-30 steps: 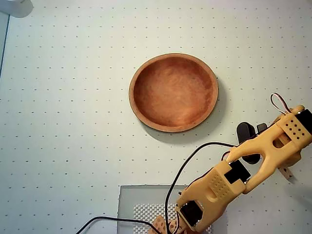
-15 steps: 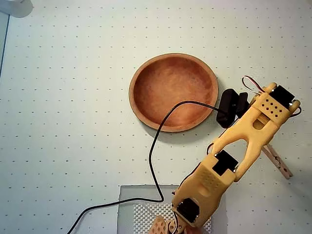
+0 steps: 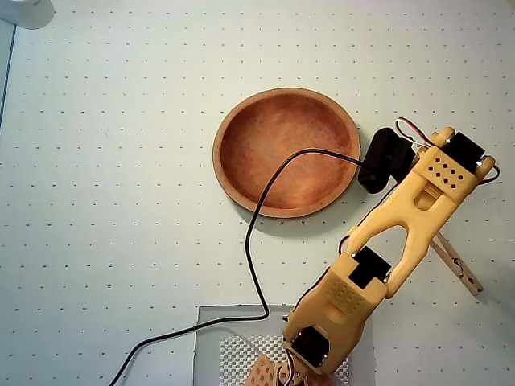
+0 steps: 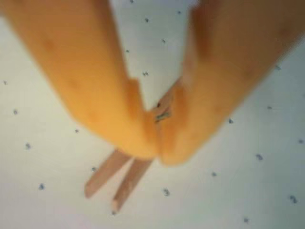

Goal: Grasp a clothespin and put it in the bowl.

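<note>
1. Overhead view: the yellow arm (image 3: 386,241) ran from its base at the bottom edge up and to the right, ending right of the bowl (image 3: 286,152).
2. The gripper's tips were hidden under the arm's own body in that view, so its opening could not be read there.
3. Wrist view: the gripper (image 4: 159,138) was closed down on the clothespin (image 4: 119,176). The two orange fingers (image 4: 95,86) met at their tips with the pin's spring section pinched between them.
4. The pin's two slim prongs stuck out below and to the left of the fingertips in the wrist view, slightly spread, over the dotted white table (image 4: 238,191). Whether the pin was touching the table or lifted off it could not be told.
5. Overhead view: the clothespin (image 3: 459,265) showed only partly, poking out from under the arm on the right side, angled down and to the right, well apart from the bowl.
6. The bowl sat near the middle of the table (image 3: 121,201), upright, with nothing inside it.
7. A black cable (image 3: 256,265) crossed over the bowl's near right part and ran down to the bottom left of the overhead view.
8. The arm's base sat on a grey mat (image 3: 211,338) at the bottom edge.
</note>
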Robot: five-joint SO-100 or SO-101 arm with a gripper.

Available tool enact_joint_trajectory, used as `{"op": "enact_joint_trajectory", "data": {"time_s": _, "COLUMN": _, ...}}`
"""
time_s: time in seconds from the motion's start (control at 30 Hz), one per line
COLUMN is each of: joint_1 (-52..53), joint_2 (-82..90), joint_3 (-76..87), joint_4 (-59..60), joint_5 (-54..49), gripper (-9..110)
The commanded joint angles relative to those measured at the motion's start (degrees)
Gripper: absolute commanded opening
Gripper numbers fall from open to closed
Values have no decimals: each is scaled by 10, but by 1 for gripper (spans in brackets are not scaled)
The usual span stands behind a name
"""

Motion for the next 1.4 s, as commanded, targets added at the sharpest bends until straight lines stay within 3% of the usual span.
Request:
{"op": "enact_joint_trajectory", "data": {"time_s": 0.0, "joint_1": -3, "joint_2": 58, "joint_3": -29, "joint_4": 10, "joint_5": -99, "gripper": -2}}
{"op": "enact_joint_trajectory", "data": {"time_s": 0.2, "joint_1": 20, "joint_2": 59, "joint_3": -29, "joint_4": 15, "joint_5": -362, "gripper": -2}}
{"op": "enact_joint_trajectory", "data": {"time_s": 0.53, "joint_1": 162, "joint_2": 54, "joint_3": 4, "joint_4": 10, "joint_5": -974, "gripper": -2}}
{"op": "enact_joint_trajectory", "data": {"time_s": 0.8, "joint_1": 258, "joint_2": 58, "joint_3": 48, "joint_4": 9, "joint_5": -1320, "gripper": -2}}
{"op": "enact_joint_trajectory", "data": {"time_s": 1.03, "joint_1": 296, "joint_2": 54, "joint_3": 55, "joint_4": 9, "joint_5": -1515, "gripper": -2}}
{"op": "enact_joint_trajectory", "data": {"time_s": 1.2, "joint_1": 267, "joint_2": 62, "joint_3": 47, "joint_4": 9, "joint_5": -1484, "gripper": -2}}
{"op": "enact_joint_trajectory", "data": {"time_s": 1.37, "joint_1": 265, "joint_2": 83, "joint_3": 54, "joint_4": 9, "joint_5": -1514, "gripper": -2}}
